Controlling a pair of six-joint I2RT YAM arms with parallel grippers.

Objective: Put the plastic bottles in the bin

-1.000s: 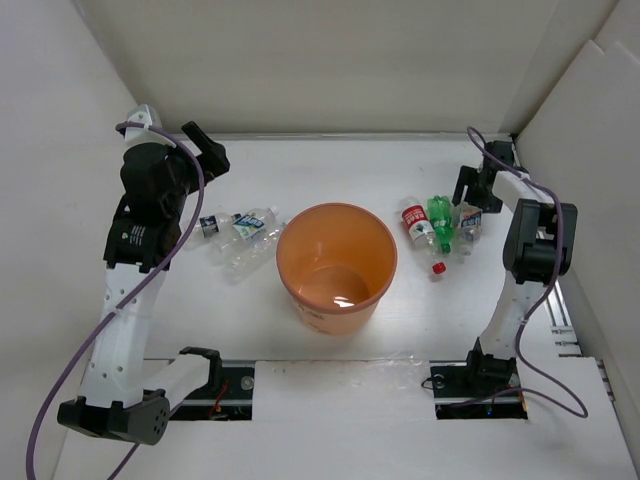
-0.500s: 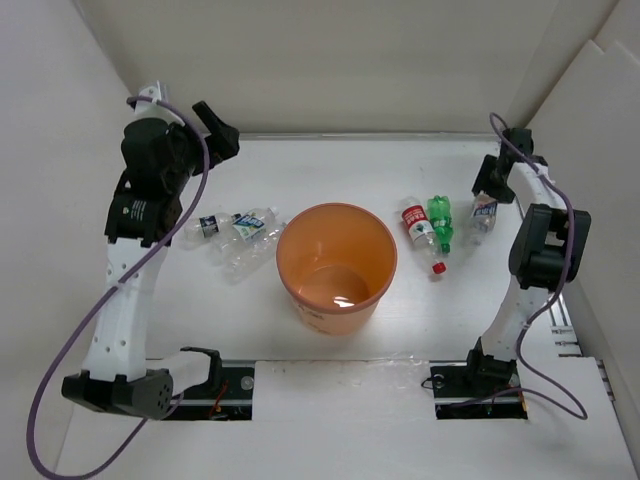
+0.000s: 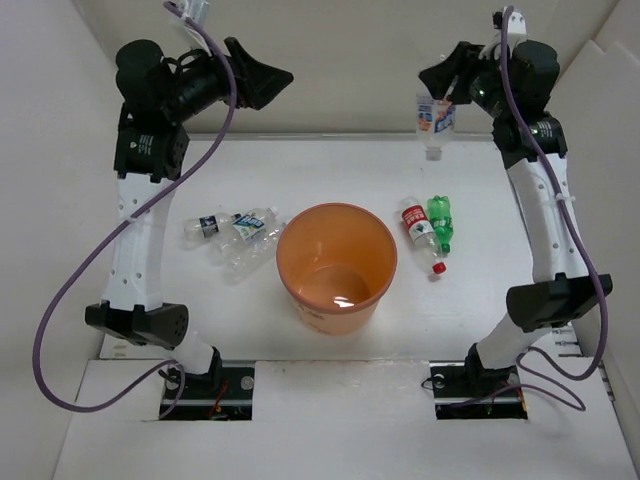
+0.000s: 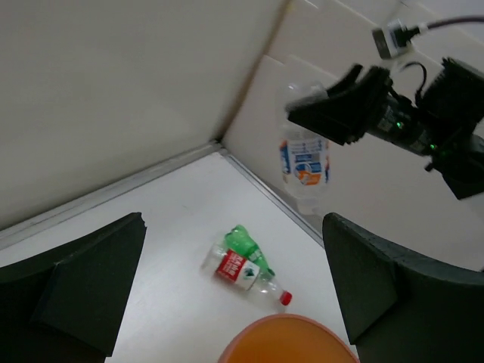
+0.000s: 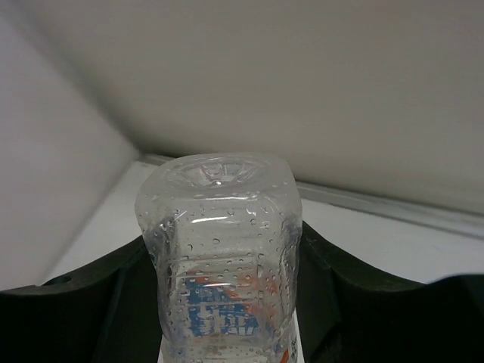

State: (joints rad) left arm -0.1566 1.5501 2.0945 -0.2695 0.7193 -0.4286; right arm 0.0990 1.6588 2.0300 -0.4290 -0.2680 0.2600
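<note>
We see the right hand (image 3: 440, 88) pinching a clear bottle (image 3: 434, 118) near its base (light, crushable, we judge), the left hand (image 3: 265, 80) wide open, empty.

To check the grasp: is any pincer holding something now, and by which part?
The right pincer holds a clear bottle by its base end, cap hanging down. The left pincer is open and holds nothing.

The clear bottle (image 3: 434, 117) has been lifted off the worktop (image 3: 330, 165) from beside the green bottle (image 3: 440, 215) and is now held neck-down, high in the air, by the right gripper (image 3: 441, 82). The left gripper (image 3: 262, 82) has been raised as well.
</note>
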